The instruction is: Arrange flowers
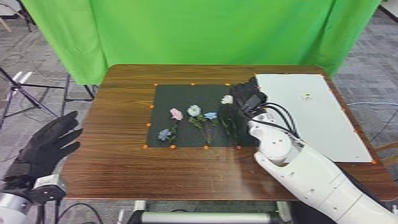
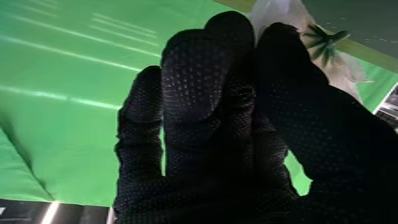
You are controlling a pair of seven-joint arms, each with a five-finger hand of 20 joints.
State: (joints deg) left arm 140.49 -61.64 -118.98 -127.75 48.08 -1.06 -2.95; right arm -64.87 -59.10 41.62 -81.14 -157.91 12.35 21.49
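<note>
Black-gloved and nearest the wrist camera, the right robot hand (image 2: pixel 209 195) is set close against a white flower (image 1: pixel 226 99); whether it is gripped or merely touched cannot be told. A fair part of the arranging appears done: a pink flower (image 1: pixel 176 114), a low blue flower (image 1: pixel 164 134), a pale flower (image 1: pixel 195 110) and a light blue flower (image 1: pixel 210 115) are laid out on the dark mat (image 1: pixel 182 92), their stems pointed roughly toward the robot. What seems left is for the white flower to be settled at the right end of the group, where it is seen just left of the right robot hand. Beside the mat, a white sheet (image 1: pixel 311 127) is spread on the counter (image 1: pixel 133 170). Off its left edge, the left robot hand (image 1: pixel 46 145) is held released and empty.
</note>
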